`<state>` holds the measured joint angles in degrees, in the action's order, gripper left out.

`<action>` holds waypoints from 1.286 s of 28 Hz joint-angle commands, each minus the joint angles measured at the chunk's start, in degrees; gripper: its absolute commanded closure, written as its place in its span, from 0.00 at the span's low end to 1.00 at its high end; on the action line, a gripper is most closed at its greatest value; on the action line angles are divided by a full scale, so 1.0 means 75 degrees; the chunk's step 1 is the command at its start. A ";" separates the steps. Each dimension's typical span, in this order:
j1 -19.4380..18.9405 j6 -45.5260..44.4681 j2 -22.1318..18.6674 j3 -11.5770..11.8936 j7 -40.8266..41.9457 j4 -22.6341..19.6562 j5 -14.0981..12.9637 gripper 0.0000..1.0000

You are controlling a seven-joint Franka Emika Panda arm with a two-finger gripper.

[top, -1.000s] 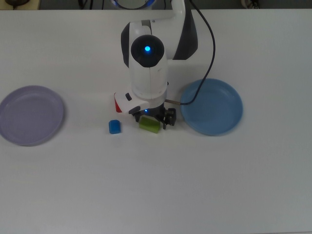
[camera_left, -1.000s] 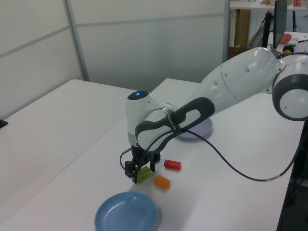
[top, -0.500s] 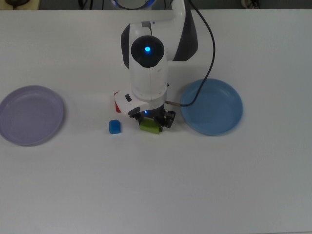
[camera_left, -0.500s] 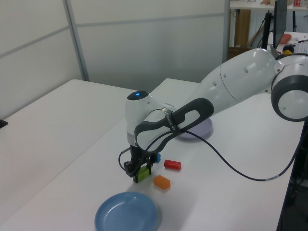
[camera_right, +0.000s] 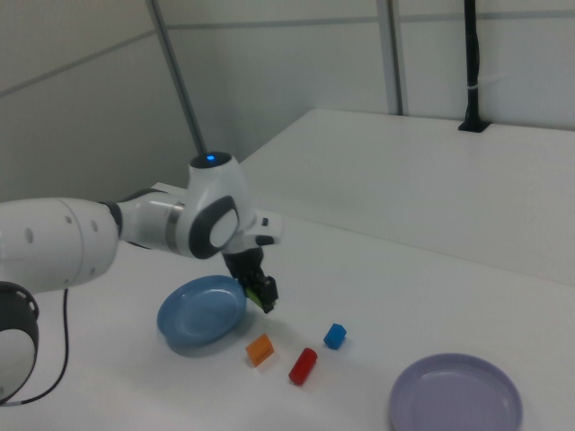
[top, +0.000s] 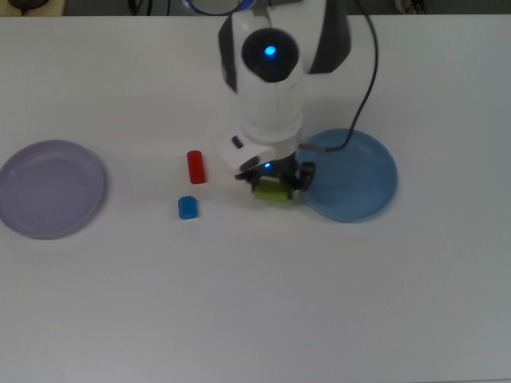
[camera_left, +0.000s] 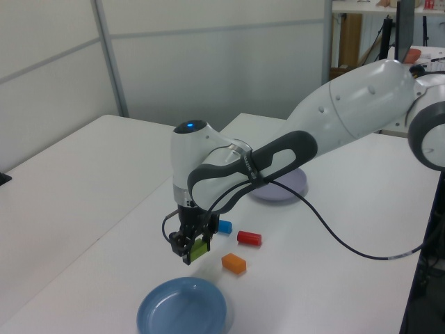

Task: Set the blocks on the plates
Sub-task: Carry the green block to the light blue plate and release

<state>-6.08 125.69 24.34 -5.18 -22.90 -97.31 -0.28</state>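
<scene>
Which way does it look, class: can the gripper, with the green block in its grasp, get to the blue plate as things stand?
Probably yes. The gripper holds the green block lifted beside the blue plate, with nothing between them.

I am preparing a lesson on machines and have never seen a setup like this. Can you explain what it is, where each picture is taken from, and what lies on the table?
This is one white robot arm ending in a two-fingered tool. The tool is shut on a green block, lifted off the white table near the blue plate. The top view looks straight down; the left view and right view look from opposite sides. On the table lie a red block, a blue block and an orange block, which the arm hides in the top view. A lavender plate sits empty at the top view's left.
</scene>
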 commanded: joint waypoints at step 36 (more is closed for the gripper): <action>-0.0854 -0.1160 0.0061 -0.0259 0.0557 0.0366 0.1783 0.00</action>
<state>-13.18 120.11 27.35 -9.48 -20.59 -94.35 12.75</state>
